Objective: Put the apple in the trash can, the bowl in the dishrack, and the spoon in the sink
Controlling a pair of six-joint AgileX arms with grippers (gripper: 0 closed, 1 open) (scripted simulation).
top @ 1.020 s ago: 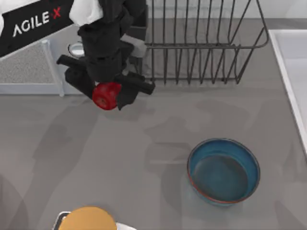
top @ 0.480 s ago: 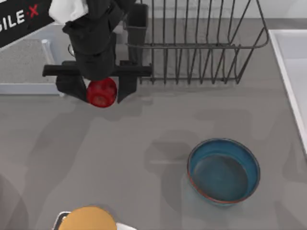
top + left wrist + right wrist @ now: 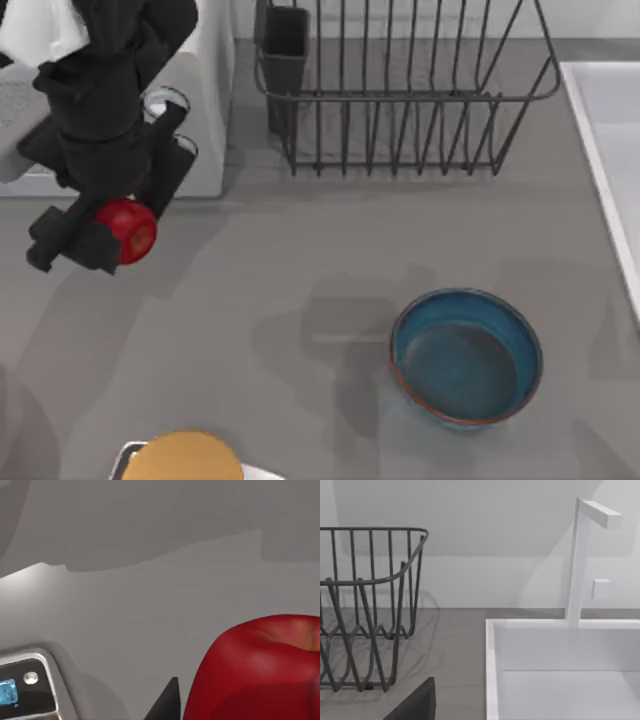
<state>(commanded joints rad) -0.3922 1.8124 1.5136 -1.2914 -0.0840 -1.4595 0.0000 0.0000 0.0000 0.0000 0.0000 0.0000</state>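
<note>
My left gripper (image 3: 113,240) is shut on the small red apple (image 3: 128,229) and holds it above the table at the left, just in front of the white box. Up close in the left wrist view, the apple (image 3: 265,670) hangs over bare grey tabletop. The blue bowl (image 3: 466,357) stands upright and empty at the front right. Along the back stands the dark wire dishrack (image 3: 400,95) (image 3: 370,605), its utensil cup (image 3: 284,50) at the left corner. The pale sink (image 3: 612,140) (image 3: 560,675) lies at the right edge. The spoon and the trash can are out of view.
A white box with two round knobs (image 3: 195,110) stands at the back left behind the apple. An orange-yellow round thing (image 3: 182,458) rests on a silver-edged device (image 3: 27,690) at the front left. A white tap (image 3: 580,560) rises behind the sink. A dark part of my right gripper (image 3: 415,705) is beside the sink.
My left arm has swung left and slightly toward the front with the apple, from in front of the dishrack's left corner to in front of the white box. The bowl has not moved.
</note>
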